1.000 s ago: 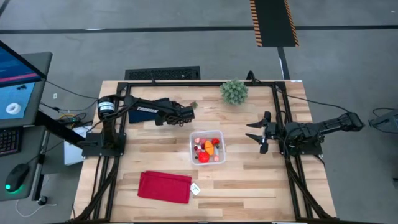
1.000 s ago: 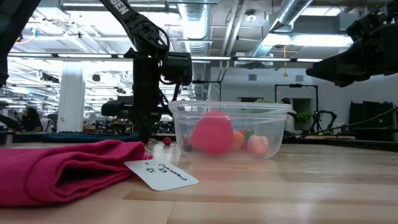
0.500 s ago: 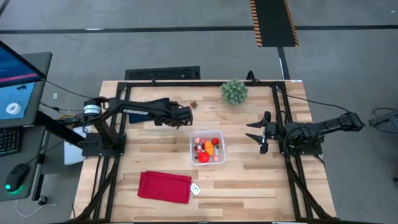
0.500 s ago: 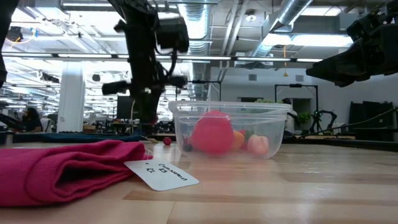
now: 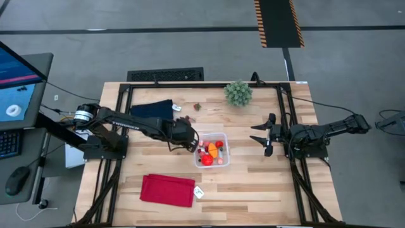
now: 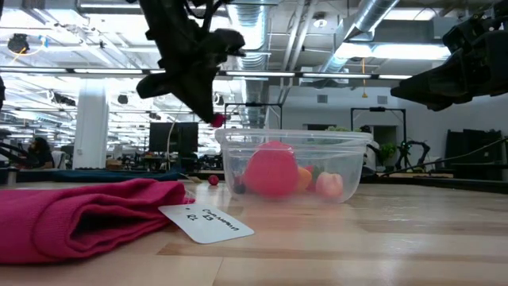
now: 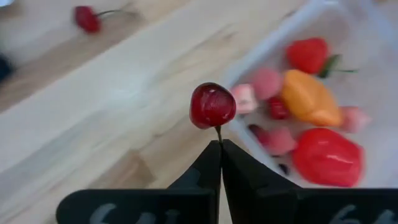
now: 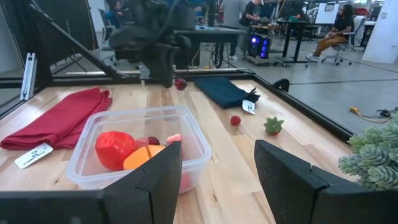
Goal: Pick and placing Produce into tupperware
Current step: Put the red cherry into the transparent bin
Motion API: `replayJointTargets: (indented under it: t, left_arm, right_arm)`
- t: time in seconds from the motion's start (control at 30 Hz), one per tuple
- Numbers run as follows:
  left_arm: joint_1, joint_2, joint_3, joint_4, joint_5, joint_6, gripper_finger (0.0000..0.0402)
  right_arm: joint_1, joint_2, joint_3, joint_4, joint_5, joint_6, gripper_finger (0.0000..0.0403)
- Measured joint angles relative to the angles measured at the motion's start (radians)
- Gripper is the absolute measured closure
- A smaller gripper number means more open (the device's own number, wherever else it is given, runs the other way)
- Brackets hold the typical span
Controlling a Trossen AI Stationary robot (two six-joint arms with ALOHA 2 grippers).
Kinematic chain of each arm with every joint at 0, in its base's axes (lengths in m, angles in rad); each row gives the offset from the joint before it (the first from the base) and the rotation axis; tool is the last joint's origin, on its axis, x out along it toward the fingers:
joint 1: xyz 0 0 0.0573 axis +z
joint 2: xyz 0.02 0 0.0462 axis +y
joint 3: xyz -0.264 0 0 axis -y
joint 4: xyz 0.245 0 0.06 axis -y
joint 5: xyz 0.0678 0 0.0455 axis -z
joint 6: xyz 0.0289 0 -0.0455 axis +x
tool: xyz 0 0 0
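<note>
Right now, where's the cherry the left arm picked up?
The cherry hangs by its stem from the shut left claw, in the air just outside the tupperware's left wall in the high view, near the table's middle.

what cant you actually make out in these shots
- Tag text: too small in the high view, blurred in the low view.
- Exact count of produce in the tupperware: pieces overlap in every view; the cloudy wall hides some in the low view.
- Whether the cherry in the left gripper is already over the rim: the high view has the gripper covering it.
- Right gripper finger bases: cut off in its wrist view.
</note>
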State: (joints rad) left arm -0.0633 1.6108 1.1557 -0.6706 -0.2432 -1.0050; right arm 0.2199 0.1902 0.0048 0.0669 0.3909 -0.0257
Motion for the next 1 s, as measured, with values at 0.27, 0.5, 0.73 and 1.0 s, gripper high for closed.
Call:
replayJointTargets:
  t: [0.27, 0.5, 0.73, 1.0]
  left_arm:
    - [-0.091, 0.000, 0.000, 0.091, 0.056, 0.114, 0.0401]
    - [-0.130, 0.027, 0.002, 0.148, 0.021, 0.196, 0.0401]
    - [-0.126, 0.074, 0.000, 0.216, 0.014, 0.392, 0.0401]
    - [-0.115, 0.106, 0.001, 0.269, 0.045, 0.404, 0.0401]
  right_arm:
    - [0.000, 0.000, 0.000, 0.000, 0.000, 0.000, 0.0179]
    - [0.000, 0.000, 0.000, 0.000, 0.000, 0.000, 0.0179]
    - [0.000, 0.005, 0.000, 0.001, 0.000, 0.000, 0.0179]
    - [0.000, 0.026, 0.000, 0.001, 0.000, 0.000, 0.0179]
